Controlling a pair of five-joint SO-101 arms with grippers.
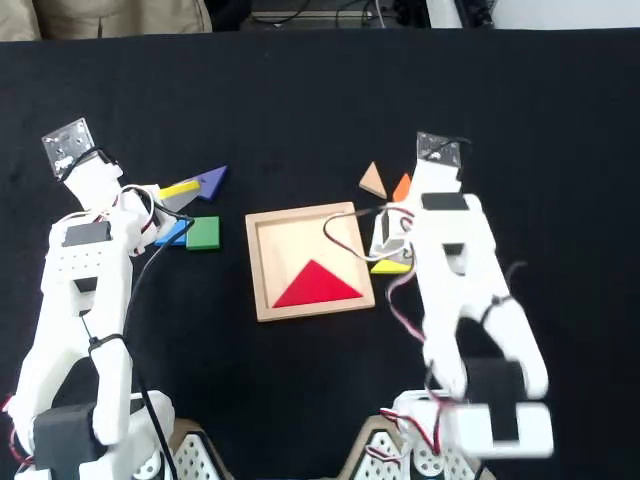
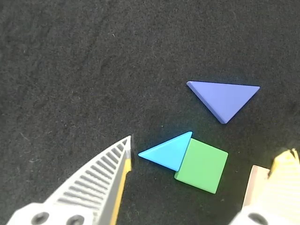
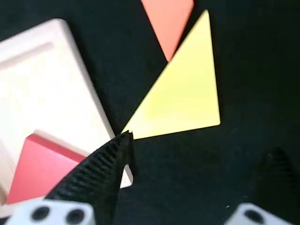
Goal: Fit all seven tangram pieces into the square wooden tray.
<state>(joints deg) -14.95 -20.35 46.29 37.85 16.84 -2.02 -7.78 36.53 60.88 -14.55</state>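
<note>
Held the right hand [image 3: 201, 145] wide open and empty over the yellow triangle [image 3: 185, 93] just beside the tray [image 1: 256, 270], with the red triangle [image 1: 316, 285] alone inside and the left hand [image 2: 206, 147] open too above the cyan triangle [image 2: 166, 152]; pick-up step by the look, needing a descent and squeeze next.

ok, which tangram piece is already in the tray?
The red triangle; it lies inside the wooden tray, the others sit outside it.
</note>
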